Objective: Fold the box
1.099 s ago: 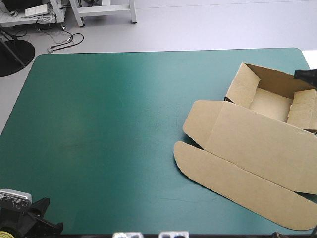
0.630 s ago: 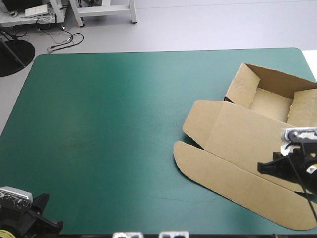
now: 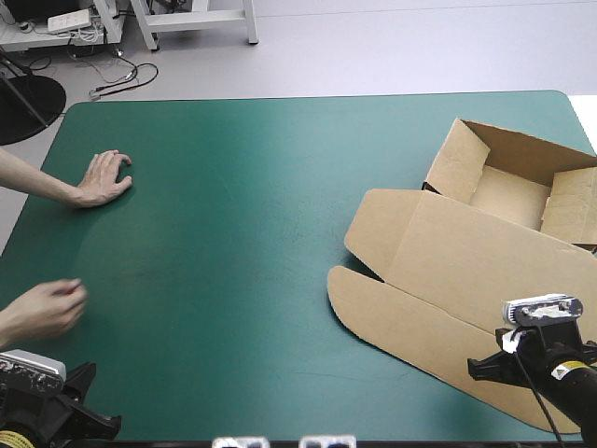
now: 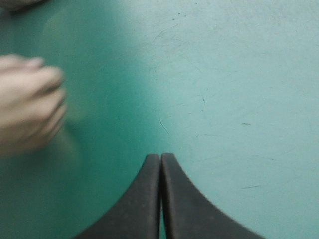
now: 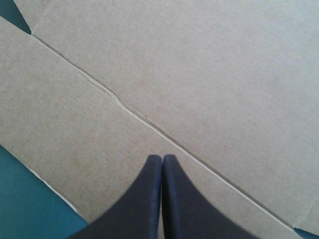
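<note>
Both closed, left gripper (image 4: 160, 156) hovers over the cover (image 4: 239, 74), right gripper (image 5: 162, 157) over the box (image 3: 466, 252) lid.

Brown box (image 3: 471, 266), lid flat, person's hand (image 3: 103, 178) flat on teal-green cover (image 3: 261, 233), person's other hand (image 3: 47, 309) blurred

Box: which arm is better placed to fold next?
Right. The right gripper, shut, hangs over the flat lid of the box; the left gripper is over the teal-green cover, near a person's hand.
</note>
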`<action>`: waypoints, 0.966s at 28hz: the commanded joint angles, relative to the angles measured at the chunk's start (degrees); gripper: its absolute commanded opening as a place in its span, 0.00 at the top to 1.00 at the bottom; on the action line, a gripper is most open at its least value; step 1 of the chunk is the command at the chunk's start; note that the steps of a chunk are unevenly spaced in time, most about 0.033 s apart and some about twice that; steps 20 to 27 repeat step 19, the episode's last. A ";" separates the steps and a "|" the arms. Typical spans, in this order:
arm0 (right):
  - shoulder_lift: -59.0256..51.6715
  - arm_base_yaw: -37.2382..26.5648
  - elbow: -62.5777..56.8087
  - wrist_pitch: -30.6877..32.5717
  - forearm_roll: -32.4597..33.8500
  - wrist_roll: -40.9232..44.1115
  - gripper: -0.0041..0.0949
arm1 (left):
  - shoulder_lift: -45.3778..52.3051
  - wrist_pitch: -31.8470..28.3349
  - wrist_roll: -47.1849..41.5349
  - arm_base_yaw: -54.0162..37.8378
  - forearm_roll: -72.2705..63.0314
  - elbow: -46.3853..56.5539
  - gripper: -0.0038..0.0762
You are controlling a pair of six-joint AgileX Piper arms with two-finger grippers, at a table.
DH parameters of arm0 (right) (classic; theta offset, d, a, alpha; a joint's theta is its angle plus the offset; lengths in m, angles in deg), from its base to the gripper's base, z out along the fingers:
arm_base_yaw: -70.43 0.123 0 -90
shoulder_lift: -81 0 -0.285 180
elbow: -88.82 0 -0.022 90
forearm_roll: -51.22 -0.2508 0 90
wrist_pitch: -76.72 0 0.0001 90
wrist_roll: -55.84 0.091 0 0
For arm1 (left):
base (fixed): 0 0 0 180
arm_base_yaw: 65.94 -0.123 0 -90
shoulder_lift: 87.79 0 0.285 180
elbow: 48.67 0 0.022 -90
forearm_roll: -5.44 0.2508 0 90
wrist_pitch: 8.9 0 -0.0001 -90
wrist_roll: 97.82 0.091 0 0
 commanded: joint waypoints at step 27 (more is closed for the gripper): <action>0.06 0.34 1.32 -3.06 -1.23 -0.72 0.97 | -0.99 -3.77 -1.57 0.31 -0.15 -1.30 0.96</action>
